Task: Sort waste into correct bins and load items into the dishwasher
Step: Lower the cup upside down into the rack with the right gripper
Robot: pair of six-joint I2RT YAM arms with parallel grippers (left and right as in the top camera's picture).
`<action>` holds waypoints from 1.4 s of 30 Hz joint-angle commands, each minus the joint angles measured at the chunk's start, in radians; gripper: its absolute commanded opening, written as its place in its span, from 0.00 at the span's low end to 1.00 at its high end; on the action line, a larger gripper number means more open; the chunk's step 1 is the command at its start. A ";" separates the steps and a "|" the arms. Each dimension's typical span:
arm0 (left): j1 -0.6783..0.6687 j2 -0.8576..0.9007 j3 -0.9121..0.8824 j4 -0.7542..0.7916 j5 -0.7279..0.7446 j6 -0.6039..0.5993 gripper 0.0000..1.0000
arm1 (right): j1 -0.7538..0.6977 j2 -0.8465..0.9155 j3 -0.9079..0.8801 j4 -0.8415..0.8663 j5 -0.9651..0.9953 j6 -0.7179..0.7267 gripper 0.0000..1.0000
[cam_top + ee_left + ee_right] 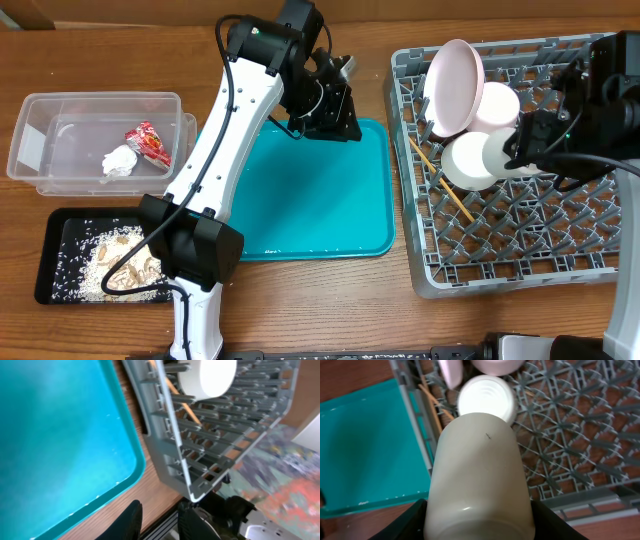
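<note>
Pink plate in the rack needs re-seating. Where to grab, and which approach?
Likely the top rim of the plate, from straight above, one finger on each face. It stands tilted on edge among the dish rack pegs, so only the upper rim is free; a bowl crowds its back.

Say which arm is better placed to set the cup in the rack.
Right: the right gripper holds the cup above the grey rack; the left gripper hangs empty over the teal tray.

I count one plate [455, 85], two bowls [466, 162], one cup [503, 150], two chopsticks [442, 183], two bins [40, 140] and one rack [560, 240] at three o'clock.
</note>
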 commanded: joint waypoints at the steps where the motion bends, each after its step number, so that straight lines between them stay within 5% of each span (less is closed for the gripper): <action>1: -0.003 -0.022 0.017 -0.024 -0.098 -0.034 0.26 | -0.002 -0.016 -0.073 0.002 0.155 0.129 0.25; 16: -0.060 -0.022 0.015 -0.028 -0.185 -0.034 0.24 | -0.014 -0.014 -0.473 0.274 0.222 0.188 0.25; 39: -0.079 -0.022 0.004 -0.019 -0.259 -0.034 0.26 | -0.017 -0.014 -0.547 0.263 0.250 0.264 0.25; 41: -0.079 -0.022 0.004 -0.018 -0.265 -0.034 0.27 | -0.017 -0.014 -0.547 0.264 0.250 0.264 0.33; 42: -0.079 -0.022 0.004 -0.018 -0.264 -0.034 0.29 | -0.017 -0.014 -0.547 0.264 0.248 0.264 0.46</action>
